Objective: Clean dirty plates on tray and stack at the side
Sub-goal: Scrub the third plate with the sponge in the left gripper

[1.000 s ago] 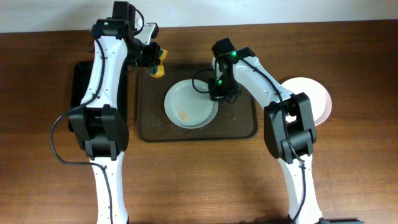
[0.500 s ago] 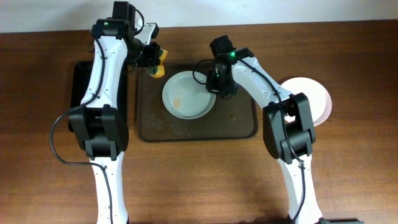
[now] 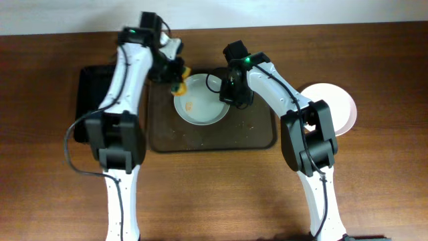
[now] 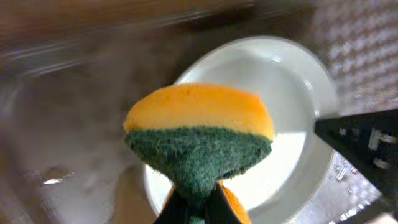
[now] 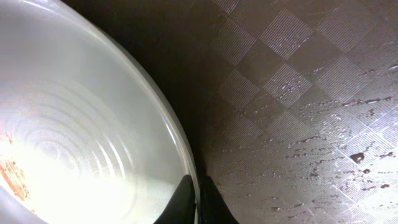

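Table (image 3: pixel 374 181): brown wood; everything below rests on it.
Tray (image 3: pixel 257 137): dark brown, rounded corners, raised rim, at the middle of the table between the two arms. The right wrist view shows a checked, wet-looking floor (image 5: pixel 298 93).
Black tray (image 3: pixel 87 80): smaller, just beside the brown tray at its 9 o'clock, partly under the left arm.
Plate on the tray (image 3: pixel 204 110): round, white and shallow, lying toward 11 o'clock of the tray's centre, close to the far rim. It also shows in the left wrist view (image 4: pixel 292 93) and the right wrist view (image 5: pixel 81 143).
Second plate (image 3: pixel 338 100): white, on the bare table at 3 o'clock of the tray, apart from it, its near-left part hidden by the right arm.
Right gripper (image 3: pixel 232 96): at 3 o'clock on the plate on the tray. Its fingers (image 5: pixel 185 198) are pressed together on the plate's rim, one inside and one outside the edge.
Left gripper (image 3: pixel 175 75): at about 10 o'clock of the same plate, its fingers pinching the sponge from below in its own camera.
Sponge (image 4: pixel 199 137): yellow with a green scouring face, over the plate's 10 o'clock edge (image 3: pixel 180 84); whether it touches the plate I cannot tell.
Smear (image 3: pixel 189 106): orange-brown, inside the plate toward 8 o'clock of its centre.
Specks (image 3: pixel 249 124): pale bits on the tray floor at 4 o'clock of the plate.
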Action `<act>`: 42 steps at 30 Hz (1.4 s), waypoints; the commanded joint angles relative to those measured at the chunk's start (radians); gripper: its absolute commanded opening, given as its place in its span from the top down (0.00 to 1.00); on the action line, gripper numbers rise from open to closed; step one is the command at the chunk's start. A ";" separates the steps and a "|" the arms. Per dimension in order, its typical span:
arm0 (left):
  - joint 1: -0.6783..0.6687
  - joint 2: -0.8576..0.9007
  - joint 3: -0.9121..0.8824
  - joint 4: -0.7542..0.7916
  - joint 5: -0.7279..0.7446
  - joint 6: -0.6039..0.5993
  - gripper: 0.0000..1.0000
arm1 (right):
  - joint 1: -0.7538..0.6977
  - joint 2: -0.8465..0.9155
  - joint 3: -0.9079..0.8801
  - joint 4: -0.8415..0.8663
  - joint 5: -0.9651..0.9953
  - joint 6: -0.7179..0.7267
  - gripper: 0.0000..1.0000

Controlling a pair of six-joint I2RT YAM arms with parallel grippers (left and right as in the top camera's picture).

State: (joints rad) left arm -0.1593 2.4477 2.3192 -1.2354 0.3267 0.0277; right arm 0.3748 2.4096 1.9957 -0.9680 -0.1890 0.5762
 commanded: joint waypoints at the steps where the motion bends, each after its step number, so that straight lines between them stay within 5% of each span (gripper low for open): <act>1: -0.051 -0.005 -0.142 0.096 -0.091 -0.087 0.99 | 0.004 0.027 -0.005 -0.004 0.043 0.027 0.96; 5: -0.063 -0.005 -0.265 0.217 -0.118 -0.109 0.99 | 0.004 0.027 -0.005 -0.003 0.044 0.027 0.96; 9: -0.063 -0.005 -0.286 0.116 -0.102 -0.079 0.99 | 0.005 0.027 -0.005 -0.004 0.044 0.027 0.96; 12: -0.063 -0.005 -0.286 0.039 0.151 0.030 0.99 | 0.005 0.027 -0.005 -0.002 0.045 0.027 0.96; 14: -0.064 -0.005 -0.286 0.043 0.166 0.034 0.99 | 0.005 0.027 -0.005 -0.003 0.048 0.027 0.96; 19: -0.064 -0.003 -0.286 0.248 0.019 0.029 0.99 | 0.005 0.027 -0.005 -0.003 0.051 0.027 0.96; 22: -0.064 0.016 -0.286 0.387 -0.206 0.029 0.99 | 0.005 0.027 -0.005 -0.004 0.053 0.027 0.96; 26: -0.064 0.051 -0.286 0.290 -0.446 -0.043 0.99 | 0.005 0.027 -0.005 -0.004 0.067 0.026 0.96; 29: -0.061 0.053 -0.286 0.134 -0.442 -0.043 0.99 | 0.005 0.027 -0.005 -0.004 0.066 0.027 0.96; 32: -0.060 0.053 -0.286 -0.085 -0.325 -0.015 0.99 | 0.005 0.027 -0.005 -0.004 0.067 0.026 0.96; 37: -0.061 0.053 -0.286 -0.100 0.125 0.177 1.00 | 0.005 0.027 -0.005 -0.001 0.064 0.026 0.96; 39: -0.061 0.053 -0.286 -0.057 0.265 0.176 0.99 | 0.005 0.027 -0.005 0.000 0.038 0.026 0.96; 42: -0.062 0.056 -0.286 0.014 0.318 -0.018 1.00 | 0.003 0.027 -0.005 0.022 -0.030 0.019 0.96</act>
State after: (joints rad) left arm -0.2077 2.4653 2.0533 -1.2667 0.4854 0.1413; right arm 0.3874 2.4096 1.9953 -0.9627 -0.2119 0.5682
